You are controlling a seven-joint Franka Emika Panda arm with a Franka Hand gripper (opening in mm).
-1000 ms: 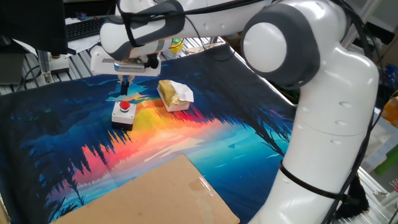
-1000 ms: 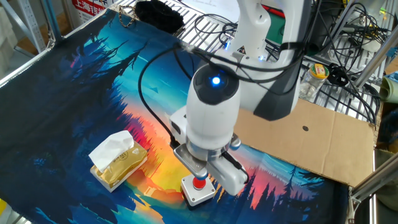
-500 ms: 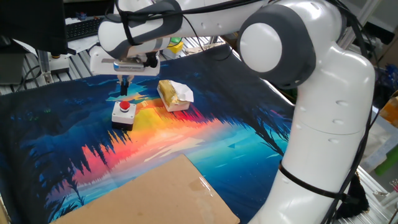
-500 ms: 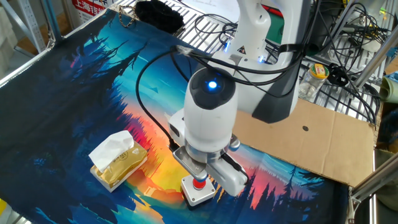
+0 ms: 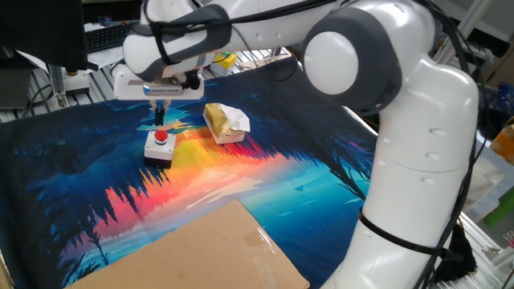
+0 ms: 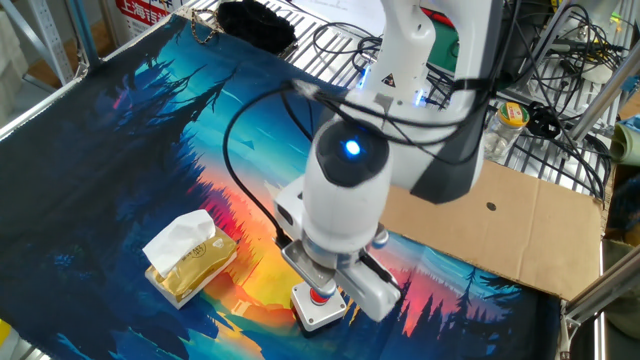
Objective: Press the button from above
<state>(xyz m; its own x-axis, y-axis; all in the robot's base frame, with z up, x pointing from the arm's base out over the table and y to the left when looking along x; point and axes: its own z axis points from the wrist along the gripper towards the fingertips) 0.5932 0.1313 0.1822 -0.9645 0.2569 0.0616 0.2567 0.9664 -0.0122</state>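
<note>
The button [image 5: 161, 145], a round red cap on a low silver-grey square base, sits on the colourful mat; it also shows in the other fixed view [image 6: 320, 303], partly covered by the hand. My gripper [image 5: 158, 117] hangs straight down just above and slightly behind the red cap. Its dark fingers [image 5: 159, 112] read as one narrow tip with no gap, so it is shut and holds nothing. In the other fixed view the white wrist hides the fingertips, and the hand sits right over the button.
A yellow block with white paper [image 5: 224, 122] lies just right of the button and also shows in the other fixed view [image 6: 190, 258]. A brown cardboard sheet [image 5: 201, 253] covers the mat's near edge. Cables and a black bundle [image 6: 255, 22] lie on the wire shelf behind.
The hand has shifted slightly to the left over the button and the wrist has turned a little. The button and the yellow block have not moved.
</note>
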